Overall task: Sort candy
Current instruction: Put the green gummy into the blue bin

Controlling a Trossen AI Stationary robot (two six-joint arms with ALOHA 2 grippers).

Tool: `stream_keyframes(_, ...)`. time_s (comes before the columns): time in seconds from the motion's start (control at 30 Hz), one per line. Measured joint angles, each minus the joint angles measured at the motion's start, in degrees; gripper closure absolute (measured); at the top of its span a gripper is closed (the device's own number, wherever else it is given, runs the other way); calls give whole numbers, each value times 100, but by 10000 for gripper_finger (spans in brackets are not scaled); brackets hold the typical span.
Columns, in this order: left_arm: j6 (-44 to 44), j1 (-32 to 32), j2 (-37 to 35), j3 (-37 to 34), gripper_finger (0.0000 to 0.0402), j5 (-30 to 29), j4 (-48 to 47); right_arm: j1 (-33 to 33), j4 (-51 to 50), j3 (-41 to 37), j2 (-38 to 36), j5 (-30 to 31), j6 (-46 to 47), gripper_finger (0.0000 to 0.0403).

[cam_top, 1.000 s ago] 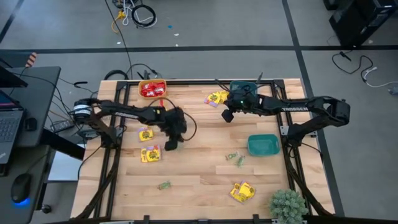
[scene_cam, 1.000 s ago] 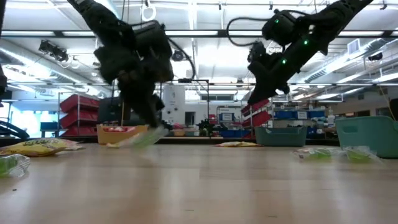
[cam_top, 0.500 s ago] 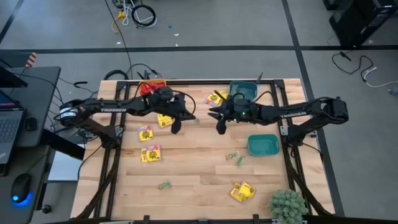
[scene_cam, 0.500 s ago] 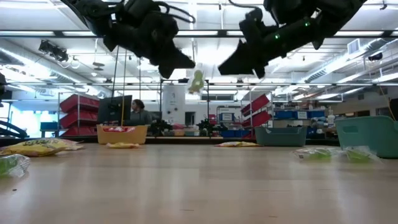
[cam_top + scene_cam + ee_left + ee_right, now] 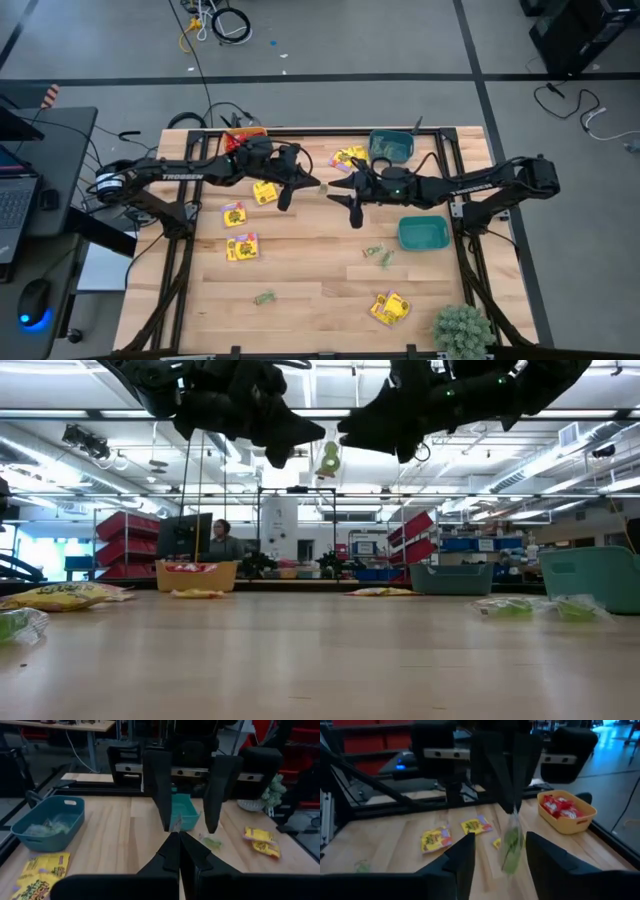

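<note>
Above the middle of your bench (image 5: pixel 300 290), both arms meet in mid-air. Your left gripper (image 5: pixel 318 186) has its jaws clamped on a pale green candy (image 5: pixel 327 459), which hangs between the spread jaws of your right gripper (image 5: pixel 336 189), facing it.

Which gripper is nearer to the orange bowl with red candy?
Left. The left gripper, shut on a pale green candy packet, is some way from the orange bowl; the open right gripper is farther away.
</note>
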Motion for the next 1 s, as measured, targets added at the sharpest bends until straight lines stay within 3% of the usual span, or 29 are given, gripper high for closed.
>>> stream_keyframes(0.1, -6, 0, 0, 0, 401, 116, 8, -4, 11, 0, -1, 7, 4, 277)
stream_keyframes(0.27, -178, 0, 0, 0, 401, 102, 98, -20, 126, 0, -1, 24, -123, 375)
stream_keyframes(0.33, -229, 0, 0, 0, 397, -30, 121, -20, 140, 0, -1, 28, -214, 393)
stream_keyframes(0.67, 280, 0, 0, 0, 339, -524, 105, -312, -274, -2, -219, 552, -133, 402)
stream_keyframes(0.87, 328, 87, 0, 0, 291, -1230, 58, -764, -1315, -2, -781, 1484, 1, 403)
stream_keyframes(1.0, 474, 155, -89, -2, 286, -1422, -156, -1378, -2292, -2, -1021, 1902, 461, 403)
